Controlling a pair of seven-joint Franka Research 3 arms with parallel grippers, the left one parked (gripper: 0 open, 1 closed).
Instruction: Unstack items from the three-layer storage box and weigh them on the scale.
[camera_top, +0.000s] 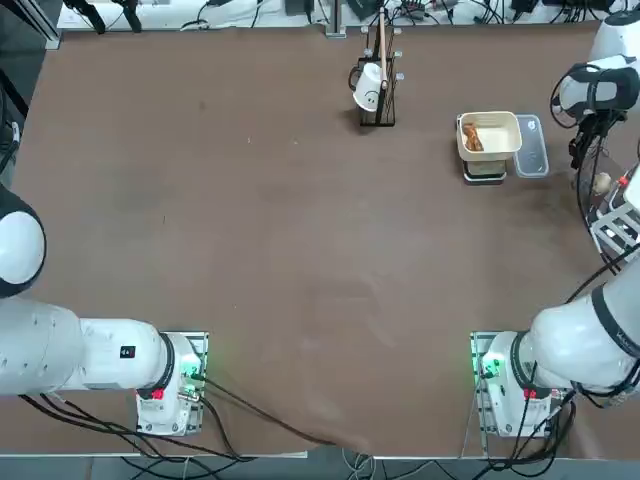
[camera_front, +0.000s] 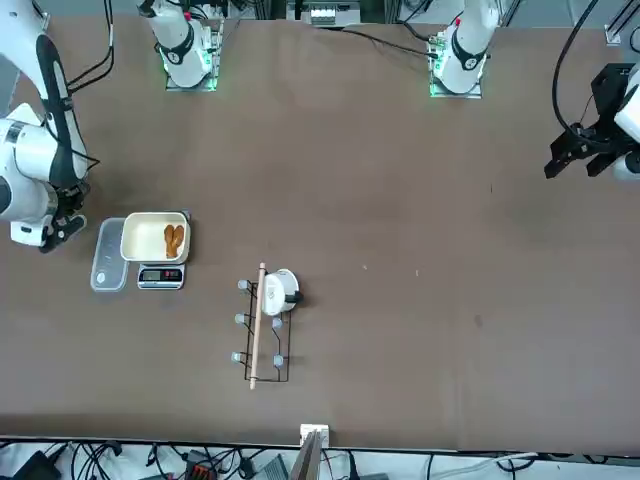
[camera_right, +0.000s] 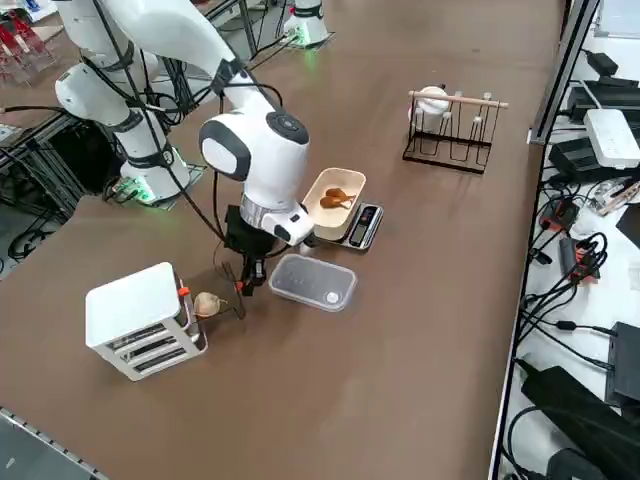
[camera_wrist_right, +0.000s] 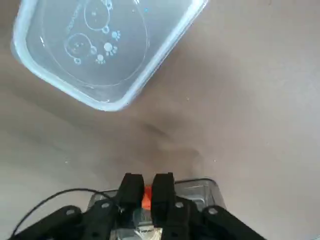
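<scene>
While partly cut off, end effector (camera_wrist_right: 146, 192) nearly closed, storage box (camera_right: 140, 318) beneath.

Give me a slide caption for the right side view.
Right gripper beside the white rack and pale food piece; two brown pieces on the scale.

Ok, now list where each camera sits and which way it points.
Top view: overhead, looking straight down on the table; right arm rises from the bottom edge, scale far right.
Front view: across the table, facing the robot; right arm at the picture's left.
Right side view: raised at the robot's right, looking diagonally down; right gripper beside the storage box.
Right wrist view: on the wrist, looking past the gripper at the clear container.
Shared: side and wrist views both show the clear container.
</scene>
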